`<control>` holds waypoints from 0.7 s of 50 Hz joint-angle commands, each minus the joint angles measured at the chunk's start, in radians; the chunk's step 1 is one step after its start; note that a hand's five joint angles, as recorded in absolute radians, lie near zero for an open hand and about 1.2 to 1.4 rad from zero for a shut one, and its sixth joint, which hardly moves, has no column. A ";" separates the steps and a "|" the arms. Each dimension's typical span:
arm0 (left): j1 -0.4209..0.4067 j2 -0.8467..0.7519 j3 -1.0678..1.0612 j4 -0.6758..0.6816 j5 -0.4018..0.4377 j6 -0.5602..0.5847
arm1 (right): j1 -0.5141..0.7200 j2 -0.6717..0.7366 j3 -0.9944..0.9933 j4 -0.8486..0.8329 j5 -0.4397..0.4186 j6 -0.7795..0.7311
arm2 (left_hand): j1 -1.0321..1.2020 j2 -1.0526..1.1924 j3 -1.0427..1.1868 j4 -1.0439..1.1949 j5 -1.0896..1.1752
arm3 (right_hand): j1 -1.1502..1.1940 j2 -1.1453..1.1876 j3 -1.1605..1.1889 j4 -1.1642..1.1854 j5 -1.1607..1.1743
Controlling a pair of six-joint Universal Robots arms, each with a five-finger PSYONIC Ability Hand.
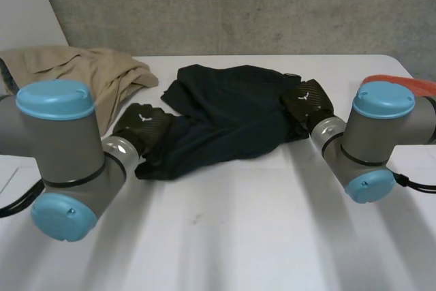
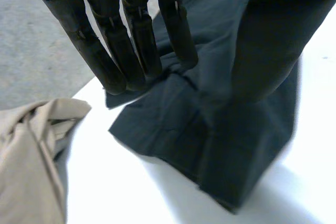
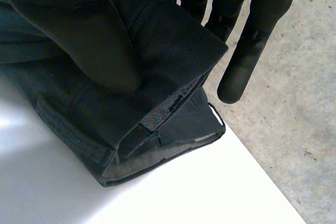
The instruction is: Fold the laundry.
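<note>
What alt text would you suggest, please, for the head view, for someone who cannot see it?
A crumpled dark navy pair of trousers lies on the white table, the black left hand at one end and the right hand at the other. A tan garment is heaped far left.

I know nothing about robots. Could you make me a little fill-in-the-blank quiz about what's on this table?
1. The dark trousers lie on a white ____.
2. The right hand grips the trousers at their ____ end.
3. The crumpled beige cloth lies on the robot's ____ side.
Missing words: table; waist; left.
</note>
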 commanded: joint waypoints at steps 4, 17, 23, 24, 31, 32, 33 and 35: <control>-0.027 0.018 0.007 -0.081 0.032 -0.057 | 0.004 -0.004 0.004 0.001 0.010 0.012 | 0.481 0.458 0.467 0.471 0.471 | 0.287 0.221 0.212 0.199 0.254; -0.055 -0.017 0.009 -0.205 0.050 -0.107 | -0.004 -0.006 -0.085 0.068 0.104 0.239 | -0.155 -0.178 -0.170 -0.166 -0.165 | 0.287 0.221 0.212 0.199 0.254; -0.032 -0.089 0.055 -0.176 0.001 -0.094 | 0.001 0.003 -0.093 0.117 0.096 0.262 | -0.356 -0.379 -0.370 -0.366 -0.365 | 0.287 0.221 0.212 0.199 0.254; -0.023 -0.112 0.073 -0.165 -0.011 -0.088 | 0.002 0.003 -0.093 0.120 0.095 0.261 | -0.370 -0.393 -0.385 -0.381 -0.380 | 0.287 0.221 0.212 0.199 0.254; 0.003 -0.221 0.208 -0.150 -0.072 -0.039 | 0.005 0.003 -0.093 0.123 0.095 0.258 | -0.373 -0.396 -0.388 -0.384 -0.383 | 0.287 0.221 0.212 0.199 0.254; 0.006 -0.232 0.230 -0.151 -0.083 -0.031 | 0.005 0.002 -0.092 0.125 0.095 0.258 | -0.373 -0.396 -0.388 -0.384 -0.383 | 0.287 0.221 0.212 0.199 0.254; 0.009 -0.239 0.245 -0.151 -0.091 -0.028 | 0.007 0.002 -0.090 0.123 0.095 0.256 | -0.373 -0.396 -0.388 -0.384 -0.383 | 0.287 0.221 0.212 0.199 0.254; 0.016 -0.262 0.292 -0.156 -0.106 -0.017 | 0.008 0.003 -0.088 0.125 0.093 0.252 | -0.370 -0.394 -0.385 -0.381 -0.380 | 0.287 0.221 0.212 0.199 0.254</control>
